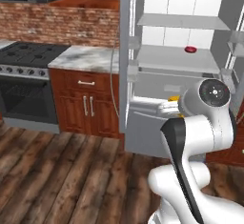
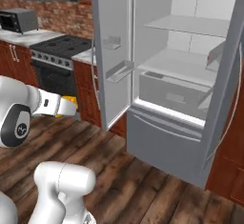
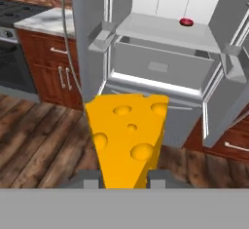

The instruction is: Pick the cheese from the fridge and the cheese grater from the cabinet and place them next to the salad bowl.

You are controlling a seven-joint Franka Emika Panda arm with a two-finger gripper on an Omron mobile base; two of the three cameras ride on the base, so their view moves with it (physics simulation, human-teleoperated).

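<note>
The cheese (image 3: 129,135), a yellow-orange wedge with holes, stands upright between my fingertips (image 3: 90,179) in the hand view. My gripper (image 3: 126,180) is shut on it. From the left base view a sliver of the cheese (image 1: 174,97) shows at my gripper (image 1: 167,106), in front of the open fridge (image 1: 143,137). From the right, my gripper (image 2: 72,106) holds the cheese (image 2: 70,99) over the wooden floor, left of the fridge (image 2: 162,127) and outside it. The bottom edge of the reddish-brown wall cabinet (image 1: 90,3) shows at the top. The cheese grater and the salad bowl are out of view.
The fridge doors stand wide open, with door bins (image 2: 119,70) on the left one. A small red thing (image 1: 190,49) lies on a glass shelf. Left of the fridge are a marble counter (image 1: 86,58) over wooden drawers, a black stove (image 1: 28,56) and a microwave (image 2: 19,19).
</note>
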